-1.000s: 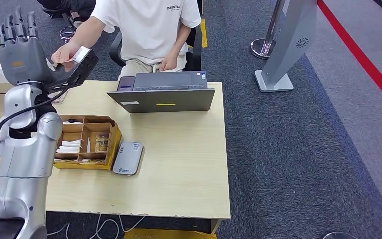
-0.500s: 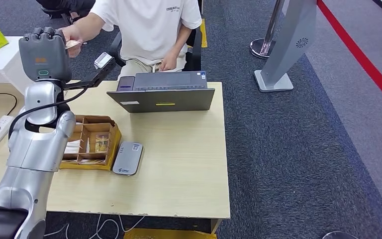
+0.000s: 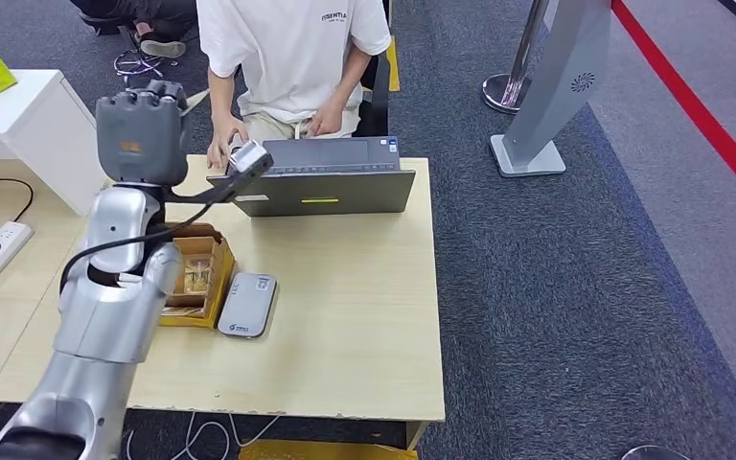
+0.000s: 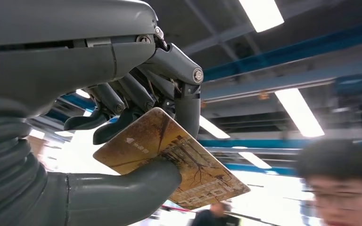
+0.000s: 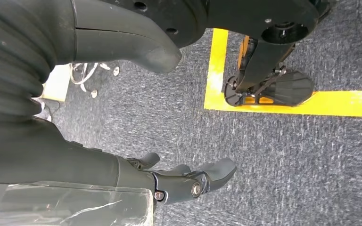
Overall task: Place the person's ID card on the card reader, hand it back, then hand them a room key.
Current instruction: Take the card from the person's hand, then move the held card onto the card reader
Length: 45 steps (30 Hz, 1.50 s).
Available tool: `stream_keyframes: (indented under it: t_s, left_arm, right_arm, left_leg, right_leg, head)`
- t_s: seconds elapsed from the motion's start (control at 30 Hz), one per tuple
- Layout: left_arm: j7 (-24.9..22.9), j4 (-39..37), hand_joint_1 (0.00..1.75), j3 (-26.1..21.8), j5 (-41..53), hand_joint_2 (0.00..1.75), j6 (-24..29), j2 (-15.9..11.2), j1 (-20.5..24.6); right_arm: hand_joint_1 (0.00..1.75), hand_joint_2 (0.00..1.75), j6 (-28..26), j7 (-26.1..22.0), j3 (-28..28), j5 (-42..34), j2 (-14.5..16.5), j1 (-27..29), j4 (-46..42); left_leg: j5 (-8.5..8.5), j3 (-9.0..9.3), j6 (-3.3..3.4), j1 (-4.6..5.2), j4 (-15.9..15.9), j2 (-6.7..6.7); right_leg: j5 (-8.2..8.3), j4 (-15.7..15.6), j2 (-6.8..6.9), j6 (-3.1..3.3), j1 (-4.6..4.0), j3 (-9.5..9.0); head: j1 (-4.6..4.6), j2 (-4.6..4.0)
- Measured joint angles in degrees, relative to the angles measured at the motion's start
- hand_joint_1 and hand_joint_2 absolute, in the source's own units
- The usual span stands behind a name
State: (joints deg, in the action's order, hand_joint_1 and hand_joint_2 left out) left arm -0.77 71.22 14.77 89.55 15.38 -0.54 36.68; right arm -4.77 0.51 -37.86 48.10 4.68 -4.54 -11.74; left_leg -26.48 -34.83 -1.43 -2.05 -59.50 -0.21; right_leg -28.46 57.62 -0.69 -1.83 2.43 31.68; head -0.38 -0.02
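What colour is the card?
Golden-brown card, with a dark tree-like pattern; clearest in the left wrist view.

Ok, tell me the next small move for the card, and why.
Probably lower the left robot hand toward the grey card reader on the table. The ID card is pinched between its thumb and fingers, the robot hand is raised near the laptop, and nothing lies on the reader yet.

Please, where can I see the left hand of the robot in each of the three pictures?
Head view: the left hand is upper left, raised, its back to the camera.
Left wrist view: it pinches the ID card.
Right wrist view: not in it.
Shared landmark: the person.
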Motion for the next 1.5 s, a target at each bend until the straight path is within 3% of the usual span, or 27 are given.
stream_keyframes:
  t_s: [0.13, 0.27, 0.37, 0.53, 0.8, 1.5]
  left_arm:
    - [3.2, 10.4, 1.75, 2.7, -0.4, 1.75, 0.3, 3.3, -9.5]
    - [3.3, 17.6, 1.75, 6.6, -0.5, 1.75, 1.2, 3.7, -17.2]
    - [2.3, 19.6, 1.75, 8.7, -0.3, 1.75, 0.7, 3.6, -20.2]
    - [-1.9, 17.2, 1.75, 9.1, 0.0, 1.75, -4.5, 3.0, -21.6]
    - [-8.4, 6.7, 1.75, 9.1, 0.3, 1.75, -9.7, 2.5, -21.4]
    - [-9.9, 3.6, 1.75, 8.2, 0.3, 1.75, -12.1, 1.2, -26.3]
  right_arm:
    - [0.0, 1.75, -1.2, 0.4, -1.7, -0.2, 0.1, 0.2, 0.0]
    - [0.0, 1.75, -2.0, 0.5, -3.2, -0.5, 0.3, 0.4, 0.0]
    - [0.0, 1.75, -2.3, 0.6, -4.0, -0.4, 0.5, 0.5, 0.0]
    - [0.0, 1.75, -2.4, 0.6, -5.4, 0.0, 0.5, 0.6, 0.0]
    - [0.0, 1.75, -2.4, 0.5, -7.2, 1.0, 0.5, 0.6, 0.0]
    - [0.0, 1.75, -2.3, 0.7, -9.4, 2.7, 0.5, 0.6, 0.0]
  left_leg:
    - [-0.07, -0.01, 0.02, 0.05, 0.0, 0.08]
    - [-0.08, -0.02, 0.01, 0.01, 0.0, 0.06]
    - [-0.07, -0.01, 0.0, 0.0, 0.1, 0.05]
    - [0.03, -0.01, 0.09, 0.01, 0.1, 0.05]
    - [0.04, -0.02, 0.11, 0.02, 0.0, 0.05]
    - [0.04, -0.06, 0.11, 0.02, 0.0, 0.02]
  right_leg:
    - [-0.02, 0.0, -0.03, -0.02, 0.03, 0.03]
    - [-0.05, 0.0, 0.0, -0.03, 0.01, 0.05]
    - [-0.05, 0.0, 0.02, -0.04, 0.0, 0.03]
    - [0.0, 0.0, 0.04, -0.06, 0.01, 0.01]
    - [0.05, 0.0, 0.01, -0.08, 0.01, 0.01]
    - [0.04, 0.0, 0.04, -0.09, 0.01, 0.01]
  head:
    - [-0.02, 0.0]
    - [-0.02, 0.0]
    - [-0.02, 0.0]
    - [-0.02, 0.0]
    - [-0.02, 0.0]
    - [-0.02, 0.0]
